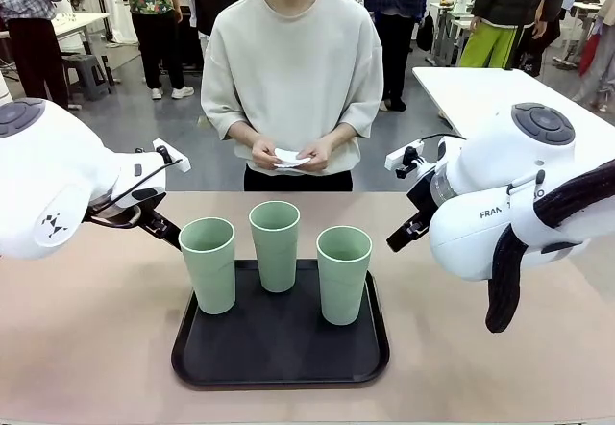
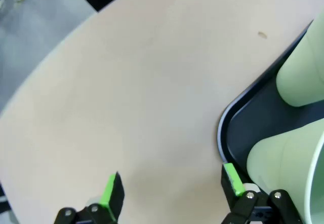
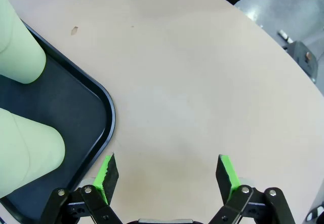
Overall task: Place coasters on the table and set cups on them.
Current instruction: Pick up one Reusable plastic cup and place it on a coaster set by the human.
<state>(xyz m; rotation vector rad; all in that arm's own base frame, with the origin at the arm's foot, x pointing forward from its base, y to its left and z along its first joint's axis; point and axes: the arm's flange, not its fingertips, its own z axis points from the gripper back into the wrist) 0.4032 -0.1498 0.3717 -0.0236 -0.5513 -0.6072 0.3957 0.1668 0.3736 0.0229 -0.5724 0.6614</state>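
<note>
Left wrist view: cup (image 2: 281, 155) just outside spread jaws.

Reaching in from the left with the white left arm (image 1: 48, 185), black green-padded left gripper (image 2: 171, 183) spread wide; from the right likewise, white right arm (image 1: 500, 204), black green-padded right gripper (image 3: 167, 173) equally wide. Both angled downward.

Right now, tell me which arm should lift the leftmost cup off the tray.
Left, I'd say. The left gripper, open, hangs right beside that cup at the tray's edge. The right gripper, also open, is over bare table on the tray's opposite side, past the other cups.
</note>
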